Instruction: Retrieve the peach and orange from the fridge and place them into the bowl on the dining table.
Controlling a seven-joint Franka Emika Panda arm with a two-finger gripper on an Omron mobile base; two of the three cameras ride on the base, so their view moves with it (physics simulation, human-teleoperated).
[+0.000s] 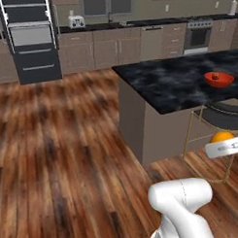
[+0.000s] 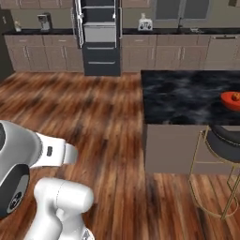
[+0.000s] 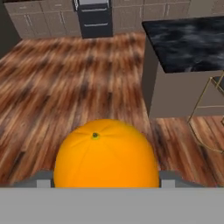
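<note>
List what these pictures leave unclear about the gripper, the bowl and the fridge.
- Gripper: in the hand view the orange sits between the jaws and hides the fingertips, so contact cannot be checked.
- Bowl: the right base view's edge cuts it off. In the left base view the small fruit in the bowl is too small to name.
- Fridge: shelves too far and blurred to read contents.

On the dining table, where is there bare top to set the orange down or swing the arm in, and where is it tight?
The dining table is bare marble from its near-left corner across to the bowl, which already holds the peach. It is tight at the near edge, where the stool stands, beside the gripper carrying the orange.
</note>
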